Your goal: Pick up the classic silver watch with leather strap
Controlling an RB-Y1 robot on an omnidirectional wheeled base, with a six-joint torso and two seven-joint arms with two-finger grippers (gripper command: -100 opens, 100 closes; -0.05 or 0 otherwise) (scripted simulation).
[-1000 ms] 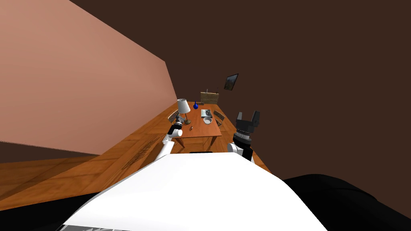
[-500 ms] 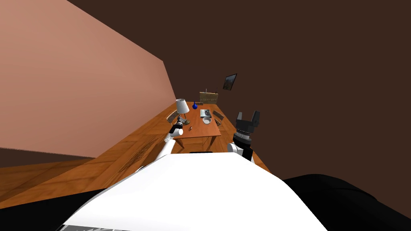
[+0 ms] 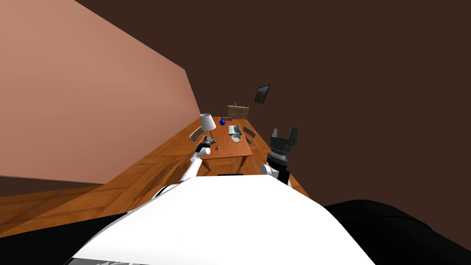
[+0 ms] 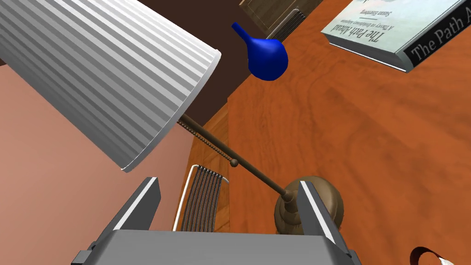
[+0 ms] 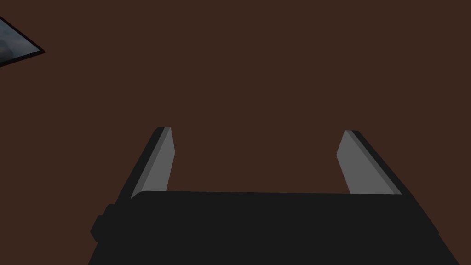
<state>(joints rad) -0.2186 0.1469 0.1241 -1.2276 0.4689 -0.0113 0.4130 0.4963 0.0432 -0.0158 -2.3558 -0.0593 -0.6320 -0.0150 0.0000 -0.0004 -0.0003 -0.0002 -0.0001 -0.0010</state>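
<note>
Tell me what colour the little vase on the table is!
The vase is bright blue, clearest in the left wrist view.

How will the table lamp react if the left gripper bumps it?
Probably top-heavy: the table lamp carries a wide pleated shade on a thin stem over a small round base, so a high push could tip it. A nudge at the base, beside the open left gripper, would likelier slide it along the table.

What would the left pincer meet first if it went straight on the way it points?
Most likely the lamp: its thin stem crosses between the left pincer's open fingers, its base beside one of them. Depth is unclear. The watch lies off to one side.
</note>
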